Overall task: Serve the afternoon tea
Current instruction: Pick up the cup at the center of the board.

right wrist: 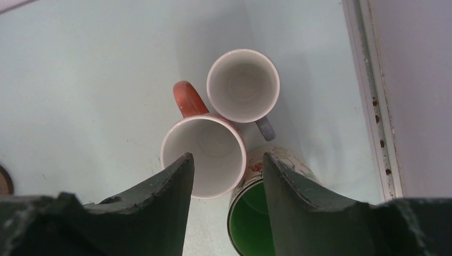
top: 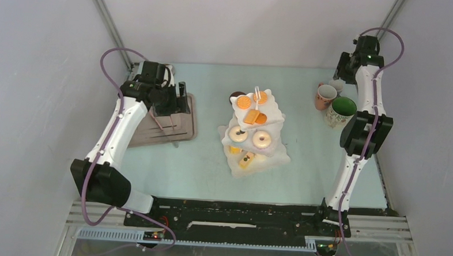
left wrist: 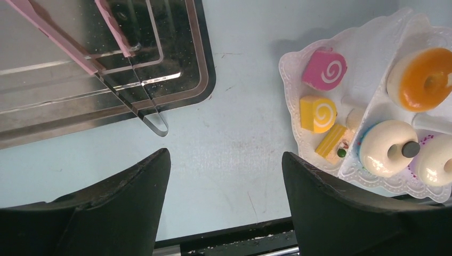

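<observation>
Left claw gapes wide over the worktop; right claw hangs part-open, holding nothing, over the far-right mugs.

Pale-green table: metal tray left, tiered stand centre, three mugs clustered far right, coaster behind stand.

No word, brand, label or number can be read in any view. The green mug bears a reddish print on its outer wall (too blurred to read). The swirls on the cakes are only decoration.
</observation>
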Robot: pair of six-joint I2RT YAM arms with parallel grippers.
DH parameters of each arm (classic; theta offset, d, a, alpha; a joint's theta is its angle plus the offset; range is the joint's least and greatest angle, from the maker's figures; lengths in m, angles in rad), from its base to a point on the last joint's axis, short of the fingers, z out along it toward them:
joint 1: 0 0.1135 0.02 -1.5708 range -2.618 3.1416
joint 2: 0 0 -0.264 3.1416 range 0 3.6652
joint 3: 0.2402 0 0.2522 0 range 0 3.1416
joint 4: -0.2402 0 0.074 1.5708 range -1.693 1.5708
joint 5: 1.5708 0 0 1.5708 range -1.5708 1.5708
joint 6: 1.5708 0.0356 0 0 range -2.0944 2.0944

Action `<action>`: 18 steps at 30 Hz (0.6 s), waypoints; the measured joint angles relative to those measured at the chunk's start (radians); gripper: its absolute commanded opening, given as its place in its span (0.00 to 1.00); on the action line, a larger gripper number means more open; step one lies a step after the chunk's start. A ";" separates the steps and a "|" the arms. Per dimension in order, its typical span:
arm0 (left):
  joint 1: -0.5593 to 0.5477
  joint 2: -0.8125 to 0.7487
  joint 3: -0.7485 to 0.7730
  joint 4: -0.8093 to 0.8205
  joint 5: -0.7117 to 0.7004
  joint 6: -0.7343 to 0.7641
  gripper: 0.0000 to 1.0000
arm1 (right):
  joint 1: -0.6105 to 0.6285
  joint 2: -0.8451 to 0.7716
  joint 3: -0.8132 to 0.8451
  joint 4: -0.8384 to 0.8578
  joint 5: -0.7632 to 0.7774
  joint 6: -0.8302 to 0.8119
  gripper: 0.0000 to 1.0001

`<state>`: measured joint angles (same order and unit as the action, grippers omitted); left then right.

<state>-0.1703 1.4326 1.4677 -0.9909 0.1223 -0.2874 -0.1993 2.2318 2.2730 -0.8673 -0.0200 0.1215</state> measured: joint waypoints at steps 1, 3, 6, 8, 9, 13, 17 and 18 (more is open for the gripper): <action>0.000 0.000 0.000 0.000 -0.002 0.000 0.83 | 0.000 0.004 0.000 -0.006 -0.003 -0.005 0.54; 0.000 0.000 0.000 0.000 -0.007 0.000 0.83 | 0.000 0.010 0.000 -0.017 -0.005 -0.016 0.53; 0.000 0.000 0.000 0.000 -0.009 0.000 0.83 | 0.000 0.022 0.000 -0.027 -0.012 -0.024 0.50; 0.000 0.000 0.000 0.000 -0.012 0.000 0.84 | 0.002 0.029 0.000 -0.030 -0.015 -0.027 0.48; 0.000 0.000 0.000 0.000 -0.014 0.000 0.83 | 0.002 0.035 0.000 -0.033 -0.016 -0.029 0.47; 0.000 0.000 0.000 0.000 -0.016 0.001 0.83 | 0.006 0.055 -0.003 -0.046 -0.013 -0.029 0.46; 0.000 0.000 0.000 0.000 -0.020 0.001 0.83 | 0.007 0.059 -0.016 -0.053 -0.008 -0.028 0.44; 0.001 0.000 0.000 0.000 -0.023 0.001 0.83 | 0.007 0.059 -0.019 -0.054 -0.006 -0.027 0.43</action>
<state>-0.1696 1.4322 1.4677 -0.9913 0.0994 -0.2863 -0.1925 2.2906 2.2536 -0.9211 -0.0265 0.0940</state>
